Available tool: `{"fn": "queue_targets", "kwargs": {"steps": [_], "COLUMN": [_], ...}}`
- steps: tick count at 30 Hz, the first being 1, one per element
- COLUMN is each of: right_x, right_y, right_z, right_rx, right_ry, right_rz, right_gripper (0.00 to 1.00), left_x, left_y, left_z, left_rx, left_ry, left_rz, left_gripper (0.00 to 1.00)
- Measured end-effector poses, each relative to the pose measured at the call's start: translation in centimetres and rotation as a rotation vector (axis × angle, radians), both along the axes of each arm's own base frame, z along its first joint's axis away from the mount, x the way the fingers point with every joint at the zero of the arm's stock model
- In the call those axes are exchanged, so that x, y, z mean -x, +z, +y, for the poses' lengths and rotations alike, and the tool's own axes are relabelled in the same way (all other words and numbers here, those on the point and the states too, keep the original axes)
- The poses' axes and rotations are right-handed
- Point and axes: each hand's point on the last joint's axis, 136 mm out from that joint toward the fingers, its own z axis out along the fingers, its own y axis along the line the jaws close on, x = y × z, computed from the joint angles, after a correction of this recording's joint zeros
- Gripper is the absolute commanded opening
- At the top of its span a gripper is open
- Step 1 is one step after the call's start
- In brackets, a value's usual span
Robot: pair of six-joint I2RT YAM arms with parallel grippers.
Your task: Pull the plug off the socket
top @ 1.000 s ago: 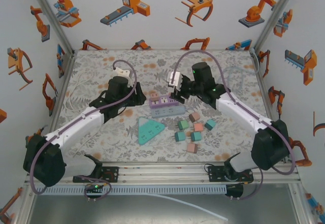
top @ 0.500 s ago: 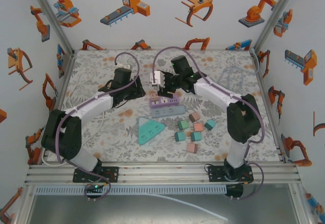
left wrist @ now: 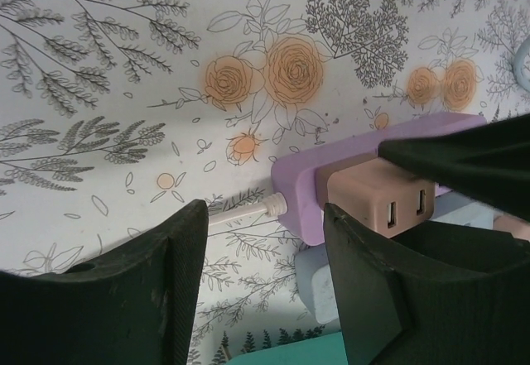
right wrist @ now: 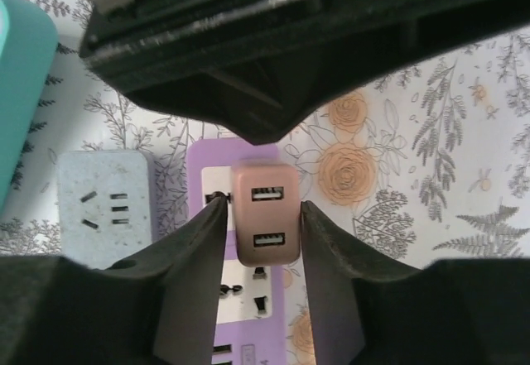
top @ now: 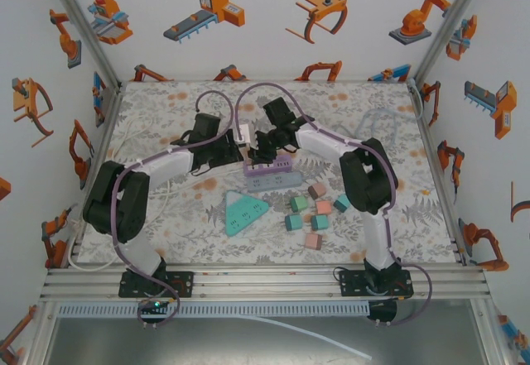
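Observation:
The socket is a purple power strip [top: 273, 166] lying mid-table. A pinkish-brown plug [right wrist: 265, 216] with two USB ports sits in its end outlet. My right gripper [right wrist: 263, 208] is closing on the plug, one finger on each side. In the left wrist view the plug [left wrist: 373, 204] stands on the purple strip [left wrist: 302, 183], with a dark right finger [left wrist: 464, 158] across it. My left gripper [left wrist: 261, 216] hangs open at the strip's cable end, over the white cable [left wrist: 240, 213], gripping nothing. From above, both grippers meet over that end of the strip, left gripper [top: 234, 151], right gripper [top: 259, 150].
A grey-blue power strip [top: 271, 181] lies right against the purple one's near side. A teal triangular strip [top: 243, 212] sits in front of it. Several pink and teal blocks [top: 315, 213] lie to the front right. White cables run along the table's left side.
Both arms swung inward and back until they met over the purple strip's cable end. My right gripper is closing onto the plug. The left gripper's opening is unchanged.

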Motion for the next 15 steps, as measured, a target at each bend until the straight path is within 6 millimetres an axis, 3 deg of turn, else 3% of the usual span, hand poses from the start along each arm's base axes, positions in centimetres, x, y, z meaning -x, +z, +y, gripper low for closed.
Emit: {"fn": "queue_targets", "kwargs": {"steps": [7,15], "right_x": [0.1,0.1], "right_y": [0.1,0.1], "right_z": [0.0,0.0], "right_rx": [-0.003,-0.004], "right_ry": [-0.002,-0.003], "right_rz": [0.012,0.019], "right_gripper": [0.30,0.21], "left_x": [0.6,0.2], "left_y": [-2.6,-2.6], "left_z": [-0.6,-0.7], "left_rx": [0.017,0.023], "left_ry": [-0.021,-0.019], "left_rz": [0.075,0.076], "left_gripper": [0.56,0.55]}}
